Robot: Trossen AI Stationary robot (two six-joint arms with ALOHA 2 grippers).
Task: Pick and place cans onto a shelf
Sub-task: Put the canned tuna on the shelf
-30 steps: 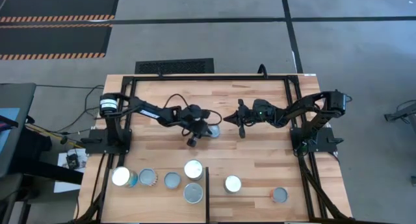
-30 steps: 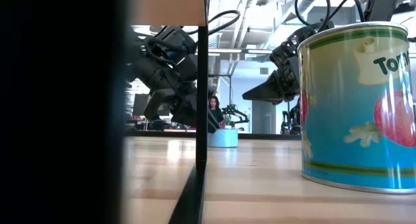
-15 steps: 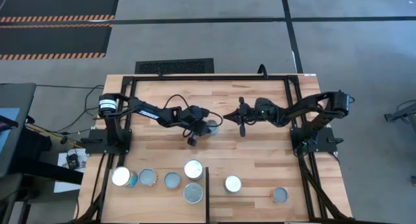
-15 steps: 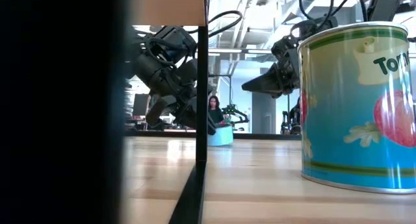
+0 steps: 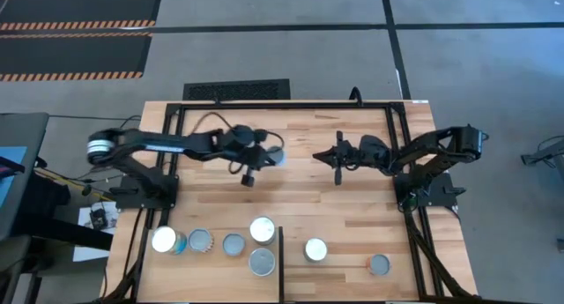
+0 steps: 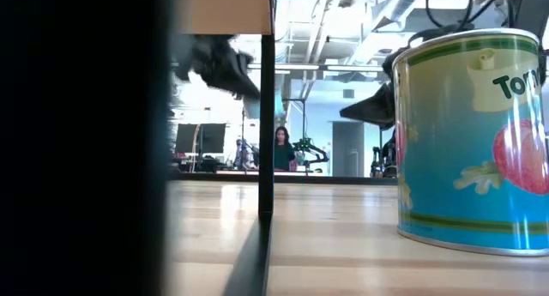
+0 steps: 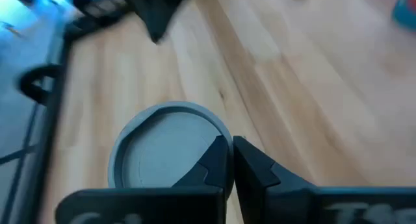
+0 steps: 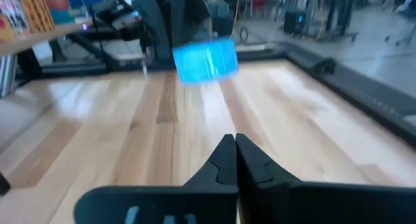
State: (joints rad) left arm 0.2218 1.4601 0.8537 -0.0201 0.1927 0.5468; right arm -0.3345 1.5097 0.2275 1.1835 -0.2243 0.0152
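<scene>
One can (image 8: 205, 60) is held clear of the surface (image 5: 352, 207) by the left gripper (image 5: 262, 156), above the middle of the boards. Left fingers (image 7: 250, 165) are seen closed almost tip to tip, pinched on the rim of the can's grey top. The can's long axis is noted as near upright, slightly tilted, top facing up. The right gripper (image 5: 328, 156) is recorded just across from it, fingers (image 8: 224, 160) shut on nothing, pointing toward the can and apart from it. Seven further cans are counted upright along one long edge, e.g. a white-topped can (image 5: 262, 229), either side of the shelf (image 5: 281, 262), whose dark edge is seen there. Open boards are observed between this row and both grippers.
</scene>
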